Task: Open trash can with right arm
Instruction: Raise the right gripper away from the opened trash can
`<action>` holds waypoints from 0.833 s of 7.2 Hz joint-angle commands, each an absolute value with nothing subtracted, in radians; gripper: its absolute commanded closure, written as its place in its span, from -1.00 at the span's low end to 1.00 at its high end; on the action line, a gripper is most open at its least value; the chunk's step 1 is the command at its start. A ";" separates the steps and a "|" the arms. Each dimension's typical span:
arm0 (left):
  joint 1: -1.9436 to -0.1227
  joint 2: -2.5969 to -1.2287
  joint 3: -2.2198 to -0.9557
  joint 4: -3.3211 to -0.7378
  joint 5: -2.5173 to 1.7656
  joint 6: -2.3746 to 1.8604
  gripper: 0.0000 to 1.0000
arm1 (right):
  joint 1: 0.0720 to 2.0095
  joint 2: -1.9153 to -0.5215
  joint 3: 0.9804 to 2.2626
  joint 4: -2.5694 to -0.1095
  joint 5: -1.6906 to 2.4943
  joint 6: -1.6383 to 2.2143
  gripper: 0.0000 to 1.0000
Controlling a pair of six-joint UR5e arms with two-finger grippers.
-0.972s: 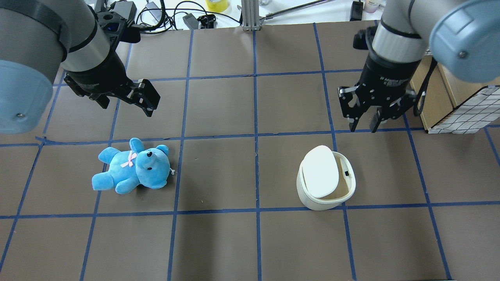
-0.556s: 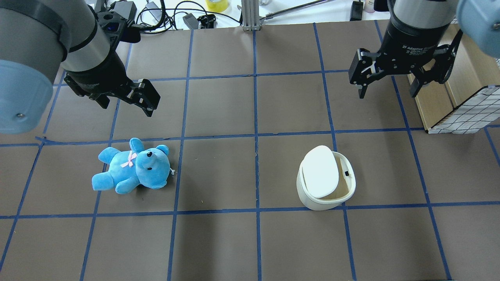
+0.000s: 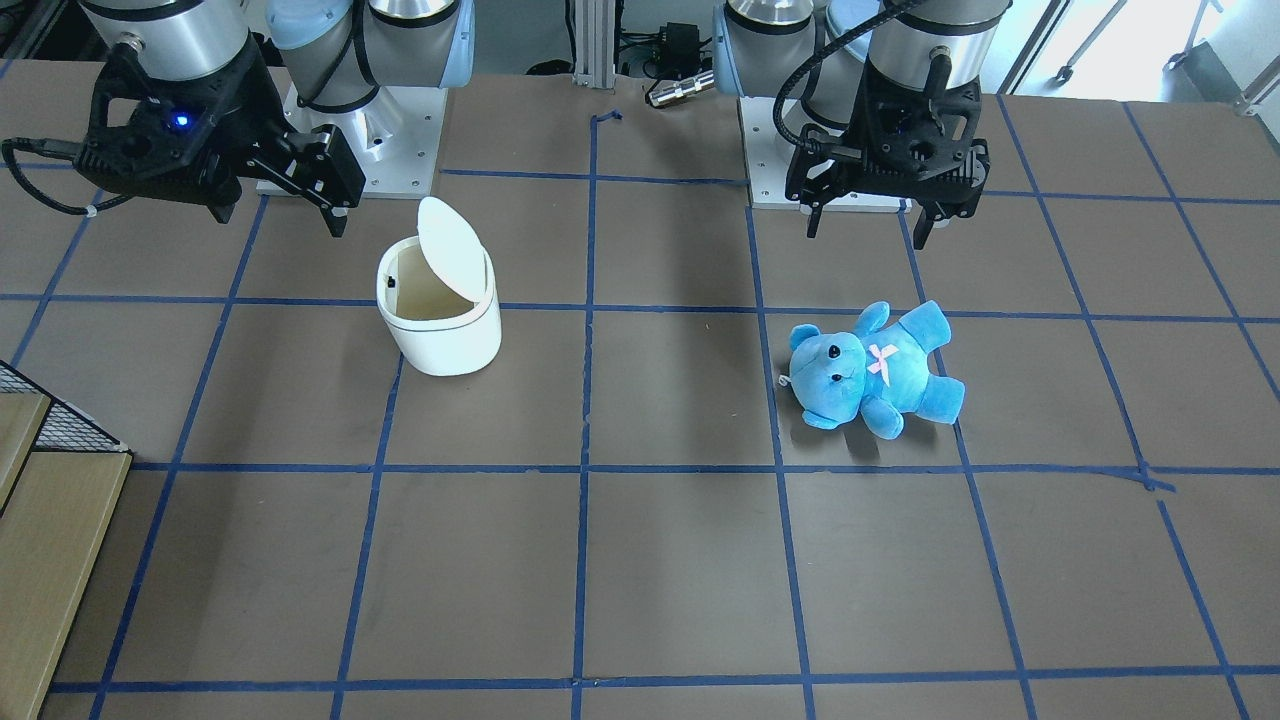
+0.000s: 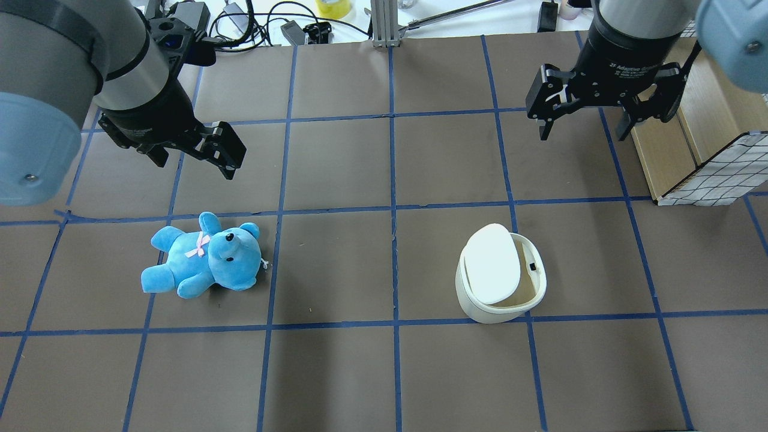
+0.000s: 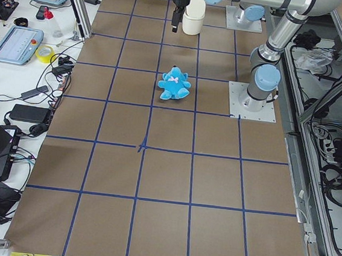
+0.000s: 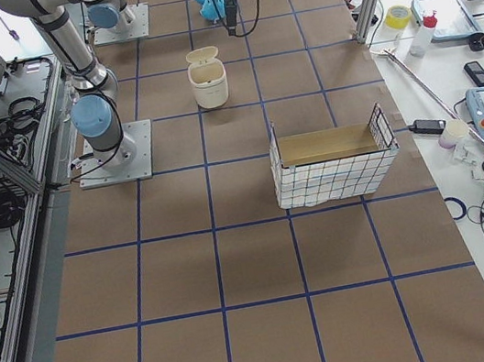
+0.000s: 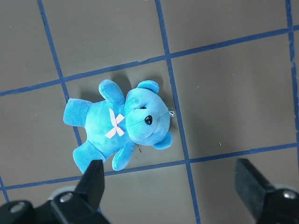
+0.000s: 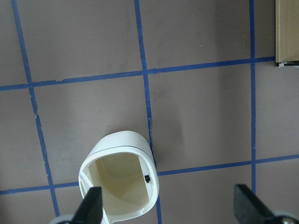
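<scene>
The white trash can (image 4: pixel 480 306) stands right of the table's middle with its flip lid (image 4: pixel 492 264) tilted up and the beige inside showing. It also shows in the front view (image 3: pixel 440 335) and the right wrist view (image 8: pixel 119 182). My right gripper (image 4: pixel 583 131), with the blue light in the front view (image 3: pixel 275 215), hangs open and empty above the table, beyond the can and apart from it. My left gripper (image 4: pixel 195 165) is open and empty, above and beyond the blue teddy bear (image 4: pixel 204 258).
The teddy bear (image 7: pixel 121 123) lies on its back on the left half of the table. A wooden box with a wire-mesh side (image 4: pixel 708 168) stands at the right edge, close to my right gripper. Cables and tools lie along the far edge.
My right gripper has moved away from the trash can toward the far side of the table, risen and opened wider. The can, its raised lid, the teddy and the left arm have not moved.
</scene>
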State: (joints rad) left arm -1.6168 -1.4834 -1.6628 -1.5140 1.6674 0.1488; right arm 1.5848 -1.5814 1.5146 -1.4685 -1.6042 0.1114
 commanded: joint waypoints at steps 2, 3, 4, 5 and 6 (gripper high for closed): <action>-1.617 -1.483 -1.663 -1.514 1.667 0.149 -1.00 | 1.586 -1.583 1.522 -1.474 -1.581 0.112 -1.00; -1.617 -1.483 -1.663 -1.514 1.667 0.149 -1.00 | 1.586 -1.583 1.523 -1.470 -1.585 0.112 -1.00; -1.617 -1.483 -1.663 -1.514 1.667 0.149 -1.00 | 1.586 -1.583 1.523 -1.471 -1.580 0.112 -1.00; -1.617 -1.483 -1.663 -1.514 1.667 0.149 -1.00 | 1.586 -1.583 1.523 -1.474 -1.580 0.110 -1.00; -1.617 -1.483 -1.663 -1.514 1.667 0.149 -1.00 | 1.586 -1.583 1.523 -1.471 -1.580 0.110 -1.00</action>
State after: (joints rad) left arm -1.6168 -1.4833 -1.6628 -1.5140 1.6675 0.1488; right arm 1.5861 -1.5831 1.5231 -1.4724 -1.5805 0.1110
